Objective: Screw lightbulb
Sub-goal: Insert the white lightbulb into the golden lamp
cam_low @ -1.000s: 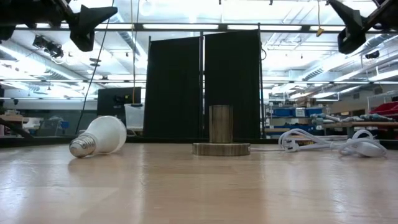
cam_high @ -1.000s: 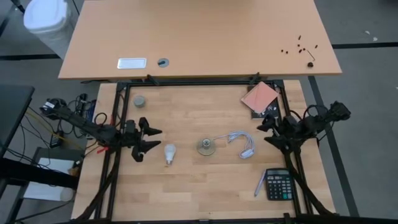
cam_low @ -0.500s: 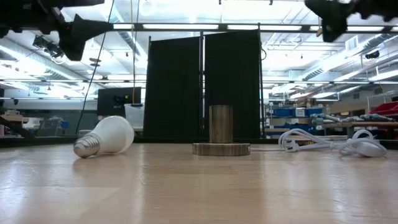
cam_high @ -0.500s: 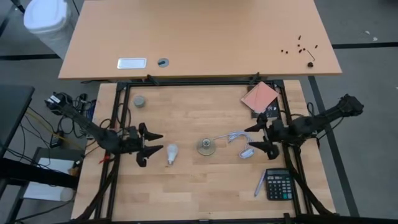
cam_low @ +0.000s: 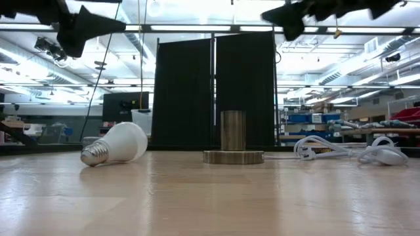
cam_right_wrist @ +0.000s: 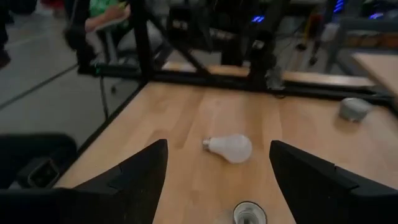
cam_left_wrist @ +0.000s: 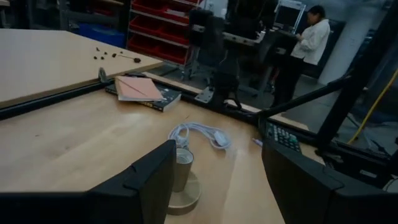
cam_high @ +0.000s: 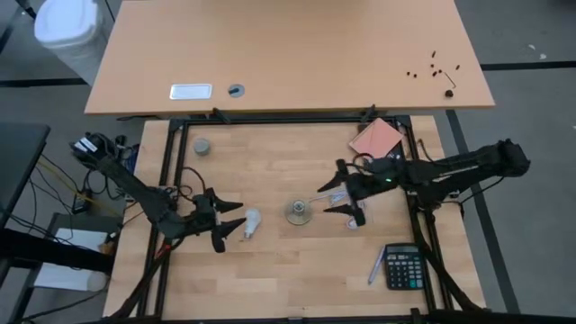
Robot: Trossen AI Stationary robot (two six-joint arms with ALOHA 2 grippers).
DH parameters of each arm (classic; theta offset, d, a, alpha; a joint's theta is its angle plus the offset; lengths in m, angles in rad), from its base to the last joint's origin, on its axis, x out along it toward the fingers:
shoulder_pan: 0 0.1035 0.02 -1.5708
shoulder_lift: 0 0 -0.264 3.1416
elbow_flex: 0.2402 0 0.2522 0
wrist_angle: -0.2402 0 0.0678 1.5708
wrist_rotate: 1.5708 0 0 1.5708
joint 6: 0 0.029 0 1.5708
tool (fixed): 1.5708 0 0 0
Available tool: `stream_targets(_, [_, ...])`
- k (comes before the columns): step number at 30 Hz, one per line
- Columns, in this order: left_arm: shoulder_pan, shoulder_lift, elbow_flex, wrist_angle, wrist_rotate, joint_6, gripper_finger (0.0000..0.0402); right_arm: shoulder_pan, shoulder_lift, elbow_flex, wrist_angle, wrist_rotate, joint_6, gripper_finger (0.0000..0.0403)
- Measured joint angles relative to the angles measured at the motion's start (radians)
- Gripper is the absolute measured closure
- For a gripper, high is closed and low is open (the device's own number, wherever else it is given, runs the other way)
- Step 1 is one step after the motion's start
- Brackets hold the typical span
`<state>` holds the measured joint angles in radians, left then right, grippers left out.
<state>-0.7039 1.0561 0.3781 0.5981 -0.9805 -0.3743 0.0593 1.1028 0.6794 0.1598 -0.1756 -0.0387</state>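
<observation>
1. Two pincers have moved inward since a second ago. The left pincer (cam_high: pixel 227 225) has slid toward the lightbulb (cam_high: pixel 250 222) and now hovers high beside it, fingers spread wide, holding nothing.
2. The lightbulb lies on its side on the counter (cam_high: pixel 270 270), left of the socket (cam_high: pixel 299 212), rolled slightly toward it.
3. The right pincer (cam_high: pixel 335 193) has swung in from the counter's right edge to just right of the socket, partly open and empty.
</observation>
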Motion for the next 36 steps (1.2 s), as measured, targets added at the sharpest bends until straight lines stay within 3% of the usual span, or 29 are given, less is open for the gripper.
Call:
stream_targets(9, [-0.02,0.065,0.045,-0.123,-0.024,-0.131,0.0159,-0.101,0.229,0.114,0.003,-0.14,-0.142,0.011])
stream_targets(19, [-0.049,0.069,0.045,-0.362,0.013,-0.448,0.0159,-0.095,0.392,0.187,-0.011,-0.14,-0.201,0.011])
stream_targets(26, [-0.05,0.069,0.045,-0.537,0.105,-0.678,0.0159,-0.017,0.464,0.271,-0.14,-0.08,-0.259,0.011])
stream_targets(36, [-0.049,0.069,0.045,-0.769,0.242,-0.972,0.0159,0.037,0.507,0.359,-0.172,-0.046,-0.303,0.011])
